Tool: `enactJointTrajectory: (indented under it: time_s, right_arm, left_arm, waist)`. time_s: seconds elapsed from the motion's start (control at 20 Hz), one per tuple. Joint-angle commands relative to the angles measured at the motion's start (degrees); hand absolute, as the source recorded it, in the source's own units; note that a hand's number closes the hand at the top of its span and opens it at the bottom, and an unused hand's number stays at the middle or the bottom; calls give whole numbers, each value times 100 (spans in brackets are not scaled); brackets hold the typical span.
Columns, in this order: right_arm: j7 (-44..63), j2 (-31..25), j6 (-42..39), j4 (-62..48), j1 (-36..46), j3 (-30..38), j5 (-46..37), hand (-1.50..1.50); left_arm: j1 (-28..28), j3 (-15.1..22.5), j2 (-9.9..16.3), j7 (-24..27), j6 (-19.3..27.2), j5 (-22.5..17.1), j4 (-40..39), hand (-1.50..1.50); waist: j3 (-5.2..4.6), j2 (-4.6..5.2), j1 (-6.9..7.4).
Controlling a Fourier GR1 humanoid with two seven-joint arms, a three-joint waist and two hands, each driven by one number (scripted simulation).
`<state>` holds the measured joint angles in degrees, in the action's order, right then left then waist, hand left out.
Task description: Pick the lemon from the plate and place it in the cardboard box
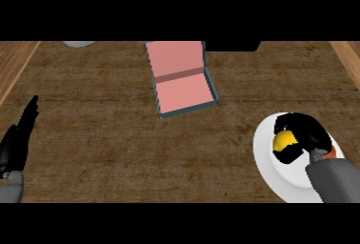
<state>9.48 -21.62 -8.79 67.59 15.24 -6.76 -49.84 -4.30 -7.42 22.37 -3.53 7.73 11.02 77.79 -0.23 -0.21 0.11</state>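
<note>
The small yellow lemon (283,141) sits on the round white plate (271,167) at the desk's near right, most of it hidden; only a patch of yellow skin shows between black fingers. The right hand (304,133) curls over and around it from the right side and above, fingers wrapped on the fruit (a closed grasp, by the look of it). Whether the lemon has left the plate's surface cannot be told from this angle. The grey right forearm (335,181) comes in from the lower right edge, wrist bent inward over the plate.

The open pink-lined cardboard box with a teal rim (181,78) lies well apart, up and left across the brown wood-grain desk (105,143), tilted slightly. Likely next need: lift, then carry left and forward.

The left hand (17,138) rests at the left edge, fingers straight and up.
</note>
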Motion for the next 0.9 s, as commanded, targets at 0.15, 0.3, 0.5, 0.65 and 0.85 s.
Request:
enactJointTrajectory:
  time_s: [0.15, 0.3, 0.5, 0.65, 0.85]
  right_arm:
    - [2338, 1186, 745, 1617, -720, -391, -817, 150]
    - [3159, 1410, 950, 2165, -793, -824, -1670, 150]
    - [3954, 1350, 316, 3503, -920, -1160, -2269, 150]
    - [3816, 1136, 469, 3879, -584, -1142, -2624, 150]
    - [3896, 1356, -67, 4535, 7, -1703, -2965, 150]
  left_arm:
    - [100, -37, -93, 71, 50, 43, -164, 0]
    - [33, 25, -153, -50, 130, 139, 14, 0]
    - [150, -47, 4, -194, -43, 74, 310, 0]
    - [63, -132, 21, -25, -125, 15, -6, 0]
    - [-188, -227, 80, 173, -97, 68, -354, 0]
  waist:
    - [6, -28, -161]
    - [14, -13, -85]
    - [17, -33, -59]
    - [17, -7, -40]
    - [13, 8, -33]
